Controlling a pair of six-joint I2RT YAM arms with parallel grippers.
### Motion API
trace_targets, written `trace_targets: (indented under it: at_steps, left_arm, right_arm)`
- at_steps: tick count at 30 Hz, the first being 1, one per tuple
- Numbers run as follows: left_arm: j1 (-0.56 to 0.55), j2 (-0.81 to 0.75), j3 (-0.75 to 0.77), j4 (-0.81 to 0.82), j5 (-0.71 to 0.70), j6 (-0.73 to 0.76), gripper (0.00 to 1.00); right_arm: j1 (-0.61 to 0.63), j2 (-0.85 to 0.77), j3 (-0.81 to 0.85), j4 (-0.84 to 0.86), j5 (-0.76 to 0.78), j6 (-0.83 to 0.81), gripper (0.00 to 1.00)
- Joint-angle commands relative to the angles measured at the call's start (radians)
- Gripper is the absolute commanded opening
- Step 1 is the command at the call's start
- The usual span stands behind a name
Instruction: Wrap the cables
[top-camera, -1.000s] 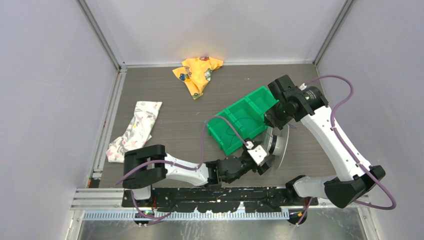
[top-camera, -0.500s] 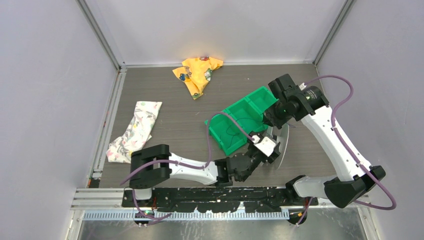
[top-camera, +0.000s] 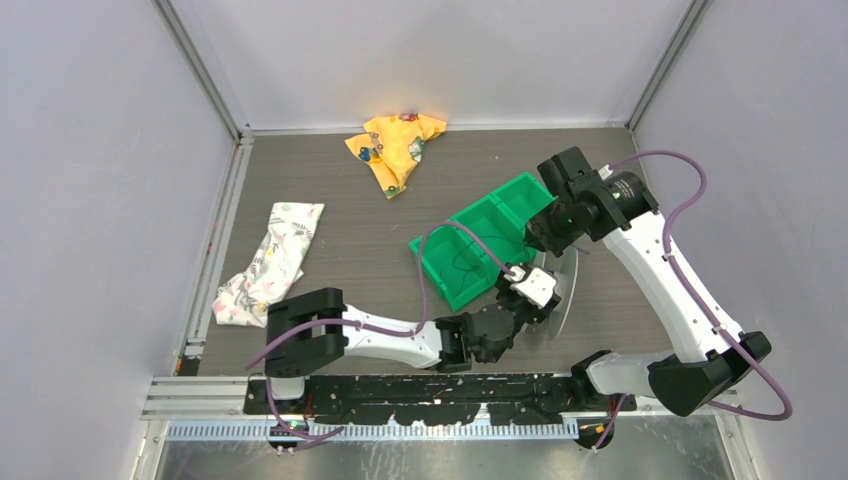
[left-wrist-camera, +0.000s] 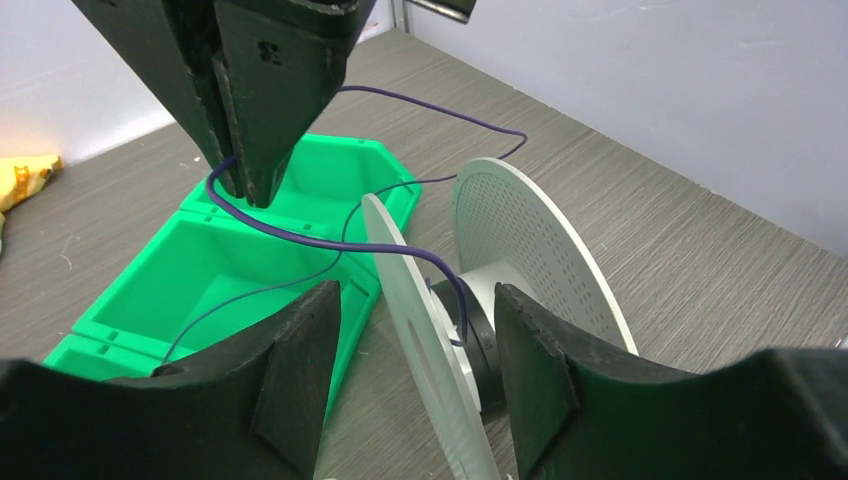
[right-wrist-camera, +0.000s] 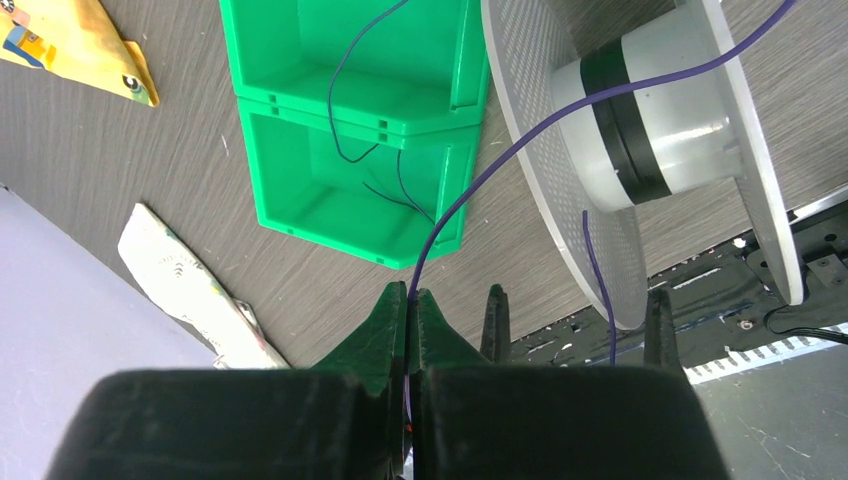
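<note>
Reaching further forward than a second ago, the left gripper (left-wrist-camera: 415, 385) now straddles the near flange of the pale perforated plastic spool (left-wrist-camera: 530, 250), its jaws narrower but apart, gripping nothing. Right of the table's middle, the thin dark purple cable (left-wrist-camera: 330, 240) trails from the green plastic three-compartment bin (left-wrist-camera: 140, 285), loops to the spool's hub, and is pinched between the closed fingers of the right gripper (right-wrist-camera: 410, 300) above the bin.

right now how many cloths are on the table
2. A crumpled yellow printed cloth lies at the far edge of the grey wood-grain table; a white patterned cloth lies at its left edge. The robot arms could hide a small piece.
</note>
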Motion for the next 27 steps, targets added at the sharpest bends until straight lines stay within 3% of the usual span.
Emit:
trace_targets:
  at_steps: [1, 5, 10, 19, 27]
  left_arm:
    - [0.008, 0.019, 0.049, -0.015, -0.033, -0.076, 0.59]
    - [0.012, 0.029, 0.060, -0.017, -0.029, -0.079, 0.61]
    - [0.012, 0.053, 0.075, -0.013, -0.044, -0.094, 0.57]
    - [0.018, 0.064, 0.075, 0.015, -0.070, -0.101, 0.46]
    - [0.023, 0.069, 0.074, 0.020, -0.076, -0.110, 0.29]
  right_arm:
    - [-0.003, -0.029, 0.026, 0.019, 0.005, 0.016, 0.00]
    - [-0.004, -0.031, 0.030, 0.019, 0.009, 0.011, 0.00]
    - [-0.006, -0.033, 0.031, 0.018, 0.013, 0.008, 0.00]
    - [-0.010, -0.036, 0.019, 0.021, 0.008, 0.009, 0.00]
    - [-0.010, -0.038, 0.011, 0.025, 0.006, 0.012, 0.00]
